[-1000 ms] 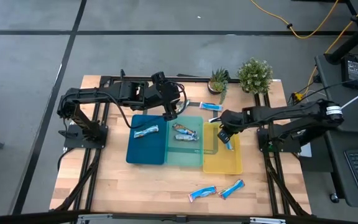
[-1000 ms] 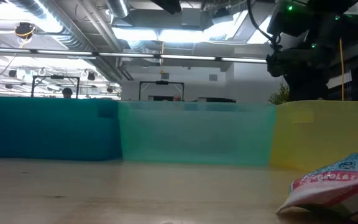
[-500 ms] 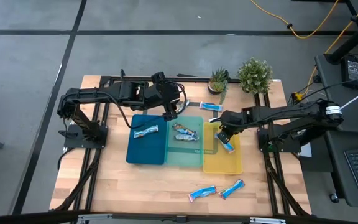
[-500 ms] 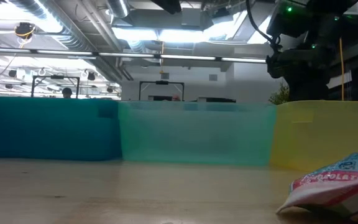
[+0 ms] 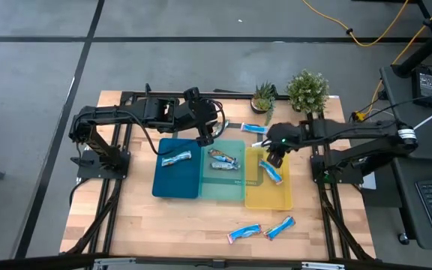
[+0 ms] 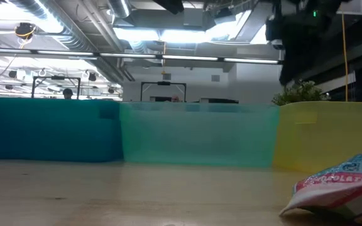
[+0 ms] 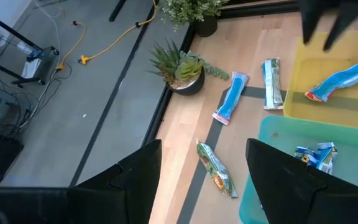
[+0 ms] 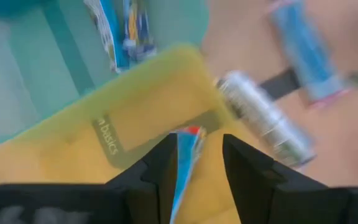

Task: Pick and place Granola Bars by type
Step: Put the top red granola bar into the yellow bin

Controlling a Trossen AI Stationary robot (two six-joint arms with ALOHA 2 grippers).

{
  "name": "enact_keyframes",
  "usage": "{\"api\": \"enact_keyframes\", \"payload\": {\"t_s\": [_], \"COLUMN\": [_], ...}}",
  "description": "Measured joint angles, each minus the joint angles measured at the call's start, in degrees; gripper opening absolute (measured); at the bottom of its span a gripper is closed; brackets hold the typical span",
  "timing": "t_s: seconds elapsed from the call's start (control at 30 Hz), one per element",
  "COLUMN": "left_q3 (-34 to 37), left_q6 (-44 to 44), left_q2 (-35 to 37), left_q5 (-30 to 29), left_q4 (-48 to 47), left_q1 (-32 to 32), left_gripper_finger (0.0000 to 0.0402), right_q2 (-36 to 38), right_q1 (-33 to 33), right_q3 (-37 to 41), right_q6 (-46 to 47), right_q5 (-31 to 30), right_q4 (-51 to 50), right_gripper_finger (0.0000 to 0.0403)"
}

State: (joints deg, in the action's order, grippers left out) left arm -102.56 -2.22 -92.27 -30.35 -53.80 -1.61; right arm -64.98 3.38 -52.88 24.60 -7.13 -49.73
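A blue-and-white granola bar lies flat in the yellow tray. My right gripper hangs open just above its far end; in the right wrist view the bar shows between the fingers, below them. One blue bar lies in the dark-blue tray, and two bars in the teal tray. My left gripper waits open over the trays' far edge. Loose bars lie on the table: a blue one, a silver one, a darker one, and two near the front edge.
Two potted plants stand at the table's far edge, close behind my right arm. The three trays sit side by side mid-table. In the low view, the nearest bar lies in front of the yellow tray wall. Bare wood lies left of the trays.
My right gripper has risen from the yellow tray and drawn back a little toward the table's far edge. The blue bar has stayed lying in the tray. My left arm has kept still.
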Motion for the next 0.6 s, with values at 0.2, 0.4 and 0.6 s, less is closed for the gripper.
{"api": "enact_keyframes", "payload": {"t_s": [0.2,0.4,0.6], "left_q3": [0.0,0.0,0.0], "left_q6": [0.0,0.0,0.0], "left_q2": [0.0,0.0,0.0], "left_q5": [0.0,0.0,-0.2], "left_q4": [0.0,0.0,0.0], "left_q1": [0.0,0.0,0.0], "left_gripper_finger": [0.0226,0.0226,0.0226], "right_q2": [4.3,8.1,8.9], "right_q1": [0.0,0.6,2.0], "right_q3": [-10.4,-16.1,-16.5], "right_q6": [-11.2,-16.6,-20.3], "right_q5": [-5.5,-8.9,-7.5], "right_q4": [-5.0,-3.8,-4.1], "right_gripper_finger": [0.013,0.013,0.013]}}
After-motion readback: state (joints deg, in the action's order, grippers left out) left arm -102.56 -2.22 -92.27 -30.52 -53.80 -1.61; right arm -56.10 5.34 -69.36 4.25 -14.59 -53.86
